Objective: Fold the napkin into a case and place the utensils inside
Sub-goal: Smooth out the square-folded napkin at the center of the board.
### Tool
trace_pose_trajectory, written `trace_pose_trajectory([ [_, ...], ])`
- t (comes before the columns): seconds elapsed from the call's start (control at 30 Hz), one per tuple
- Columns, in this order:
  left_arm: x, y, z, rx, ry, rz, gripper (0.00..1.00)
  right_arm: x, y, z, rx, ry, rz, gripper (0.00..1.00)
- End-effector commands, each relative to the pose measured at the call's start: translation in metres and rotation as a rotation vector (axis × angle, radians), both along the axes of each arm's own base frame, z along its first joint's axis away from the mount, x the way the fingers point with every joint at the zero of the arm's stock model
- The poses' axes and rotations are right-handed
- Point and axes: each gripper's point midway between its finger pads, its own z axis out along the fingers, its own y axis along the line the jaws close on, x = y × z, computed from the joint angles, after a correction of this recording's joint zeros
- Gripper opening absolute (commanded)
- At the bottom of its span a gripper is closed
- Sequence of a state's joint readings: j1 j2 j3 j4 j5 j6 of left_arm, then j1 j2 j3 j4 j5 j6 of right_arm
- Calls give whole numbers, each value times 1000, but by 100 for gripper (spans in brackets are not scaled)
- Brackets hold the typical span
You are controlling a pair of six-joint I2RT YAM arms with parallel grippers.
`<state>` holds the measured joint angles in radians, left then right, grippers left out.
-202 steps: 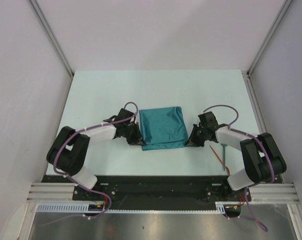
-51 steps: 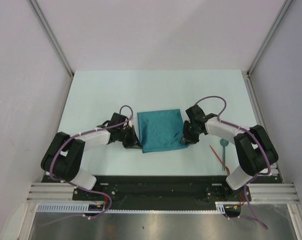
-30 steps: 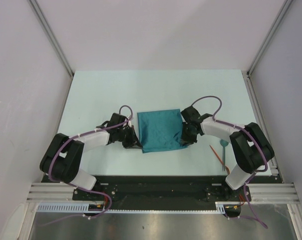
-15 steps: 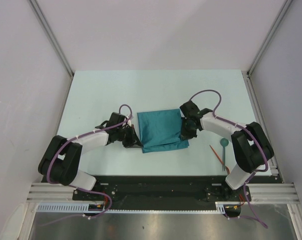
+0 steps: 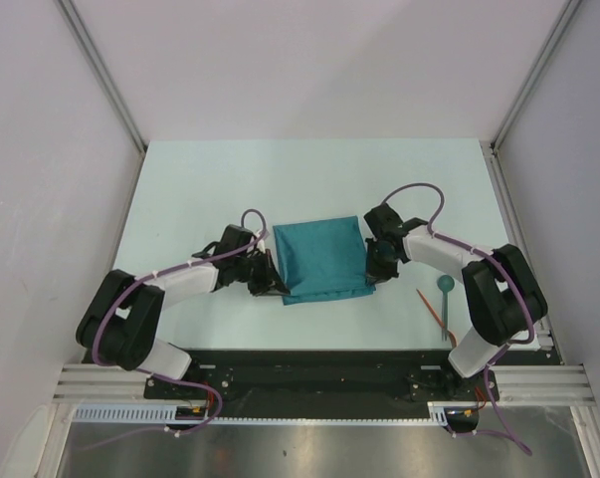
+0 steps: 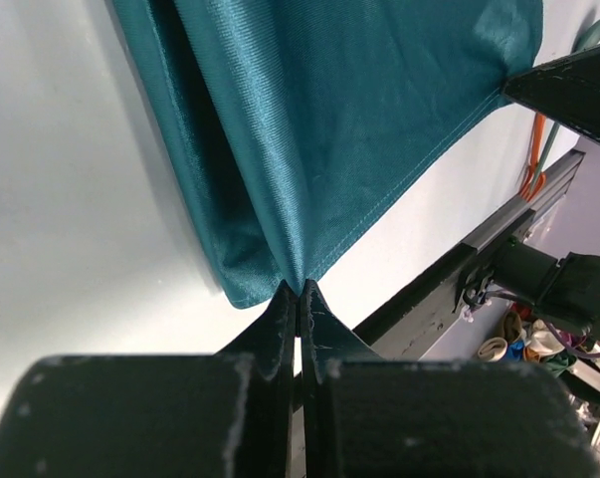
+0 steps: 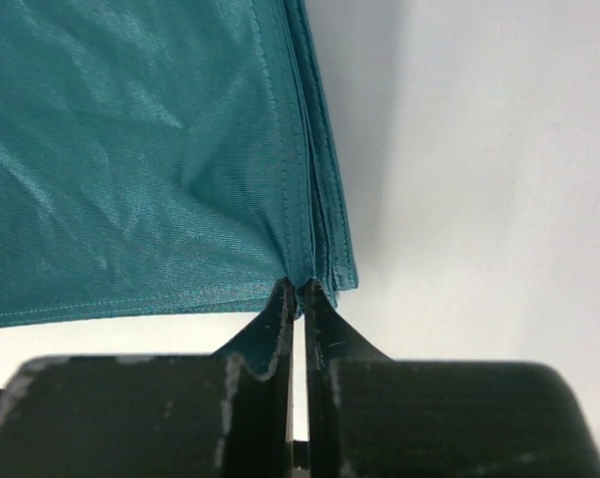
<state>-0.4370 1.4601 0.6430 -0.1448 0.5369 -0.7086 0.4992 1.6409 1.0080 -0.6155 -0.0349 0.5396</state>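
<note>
The teal napkin [image 5: 322, 261] lies folded in several layers as a rough square at mid-table. My left gripper [image 5: 276, 287] is shut on its near-left corner, with the cloth pinched between the fingertips in the left wrist view [image 6: 300, 290]. My right gripper [image 5: 370, 273] is shut on the layered right edge near its near corner, as the right wrist view [image 7: 300, 287] shows. A thin orange-red utensil [image 5: 431, 307] lies on the table to the right of the napkin, apart from it. It also shows in the left wrist view [image 6: 534, 159].
A teal spoon [image 5: 446, 290] lies beside the orange-red utensil near the right arm. The black rail [image 5: 309, 363] with the arm bases runs along the near edge. White walls and metal posts [image 5: 105, 85] border the table.
Since the oldest frame both grippers have stayed at the napkin, which is now flatter but about as wide. In the last half second the right gripper moved nearer with the right edge. The left barely moved.
</note>
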Motion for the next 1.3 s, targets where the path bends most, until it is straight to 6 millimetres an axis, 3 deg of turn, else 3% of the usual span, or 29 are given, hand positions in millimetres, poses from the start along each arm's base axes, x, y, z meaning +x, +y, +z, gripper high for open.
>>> trace_pose_trajectory([
  [0.0, -7, -1, -8, -4, 27, -4, 0, 2, -9, 3, -6, -23, 4, 0],
  [0.6, -19, 9, -24, 42, 69, -2, 1, -3, -14, -12, -3, 11, 3, 0],
  [0.7, -18, 8, -23, 39, 68, -2, 5, -3, -16, -16, -10, 17, 4, 0],
  [0.8, -15, 9, -21, 50, 58, -14, 24, -4, -15, -18, -6, 24, 8, 0],
  [0.87, -13, 18, -19, 84, 40, -21, 30, -3, -15, -17, -2, 22, 9, 1],
  [0.97, -1, 36, 0, 105, -10, 1, 35, -2, -15, -15, 6, 19, 9, 5],
  [1.07, 25, 49, 41, 66, -123, 58, 33, -4, -5, -10, 80, 20, 29, 8],
  [1.13, 48, 38, 73, 5, -226, 52, 35, -4, 0, -8, 106, 13, 29, 8],
  [1.2, 57, 13, 92, -116, -218, -10, 34, -5, 2, -8, 122, 20, 32, 8],
  [1.27, 52, -13, 83, -186, -139, -68, 35, -6, 4, -8, 127, 28, 38, 11],
])
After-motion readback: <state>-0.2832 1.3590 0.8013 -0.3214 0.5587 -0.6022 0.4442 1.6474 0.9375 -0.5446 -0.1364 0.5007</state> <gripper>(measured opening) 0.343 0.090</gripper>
